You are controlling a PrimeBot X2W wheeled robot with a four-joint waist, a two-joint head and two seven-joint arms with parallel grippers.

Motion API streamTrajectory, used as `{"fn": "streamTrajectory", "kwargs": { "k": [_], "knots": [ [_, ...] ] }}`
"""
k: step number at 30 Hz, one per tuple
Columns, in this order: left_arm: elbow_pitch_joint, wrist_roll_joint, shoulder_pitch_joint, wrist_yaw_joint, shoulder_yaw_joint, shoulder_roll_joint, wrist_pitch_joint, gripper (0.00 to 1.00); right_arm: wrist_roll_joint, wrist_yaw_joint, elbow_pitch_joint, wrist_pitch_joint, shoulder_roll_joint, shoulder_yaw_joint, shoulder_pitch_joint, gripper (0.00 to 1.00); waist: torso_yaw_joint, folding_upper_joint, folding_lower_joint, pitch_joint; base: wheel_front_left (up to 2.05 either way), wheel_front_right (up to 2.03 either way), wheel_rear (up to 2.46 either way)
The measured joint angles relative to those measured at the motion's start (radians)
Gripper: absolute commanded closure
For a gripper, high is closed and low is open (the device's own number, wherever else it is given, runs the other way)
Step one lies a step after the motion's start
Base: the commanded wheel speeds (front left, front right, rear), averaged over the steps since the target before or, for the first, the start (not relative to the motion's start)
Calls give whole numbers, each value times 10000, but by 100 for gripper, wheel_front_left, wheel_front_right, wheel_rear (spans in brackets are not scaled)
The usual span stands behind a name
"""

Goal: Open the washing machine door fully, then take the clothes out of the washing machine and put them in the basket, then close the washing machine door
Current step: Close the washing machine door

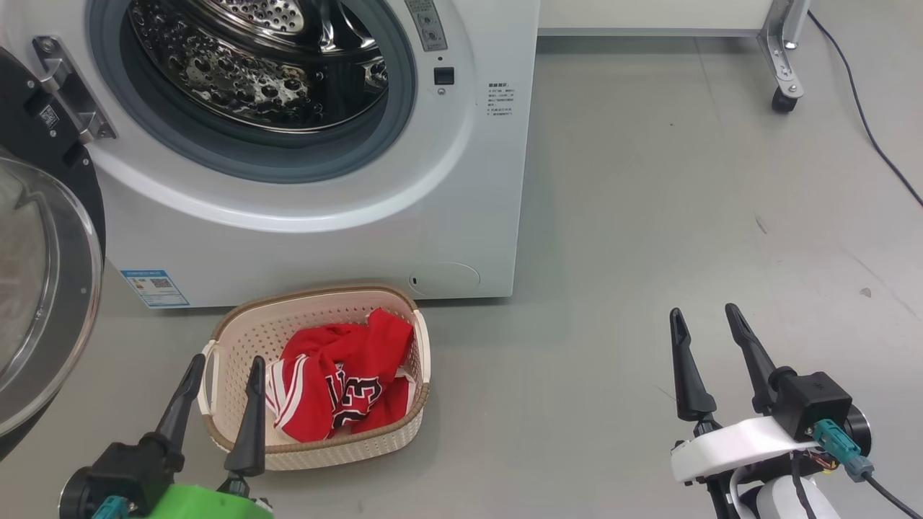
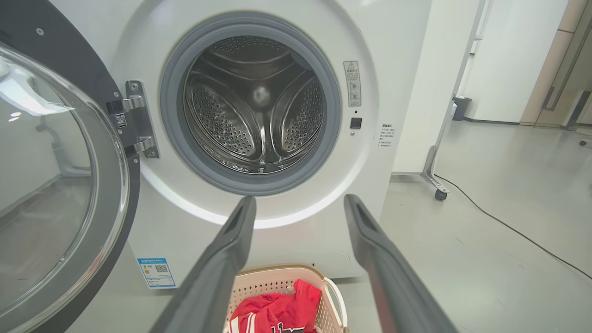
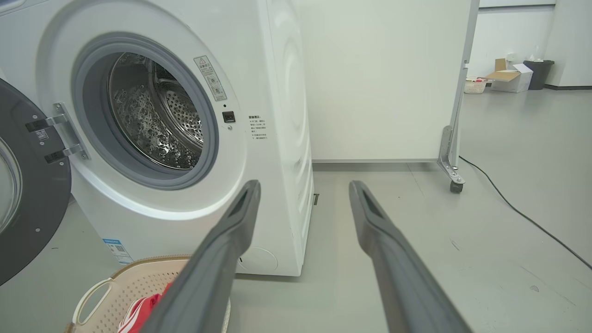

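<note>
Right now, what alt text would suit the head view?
Red clothes lie in the cream basket before the washing machine, its door swung open at left and drum looking empty. The left gripper and right gripper hover low, fingers spread.

The washer [image 1: 324,238] stands on the floor [image 1: 649,216], with its door [image 1: 43,288] swung open to its left. The basket [image 1: 310,294] sits on the floor just before the washer, below the drum [image 1: 252,65], and the clothes [image 1: 339,382] lie in it. The left fingers [image 1: 252,411] hang at the basket's left rim. The right fingers [image 1: 685,375] are well apart to the right, over the floor.
</note>
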Motion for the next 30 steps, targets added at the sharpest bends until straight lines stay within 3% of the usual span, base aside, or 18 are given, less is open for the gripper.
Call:
{"fn": "streamTrajectory", "kwargs": {
  "k": [30],
  "knots": [
    [-42,100,-33,0,165,2,0,0,-2,2,25,0,56,-15,-34,0,77,0,0,174,-6,9,-2]
  ]
}}
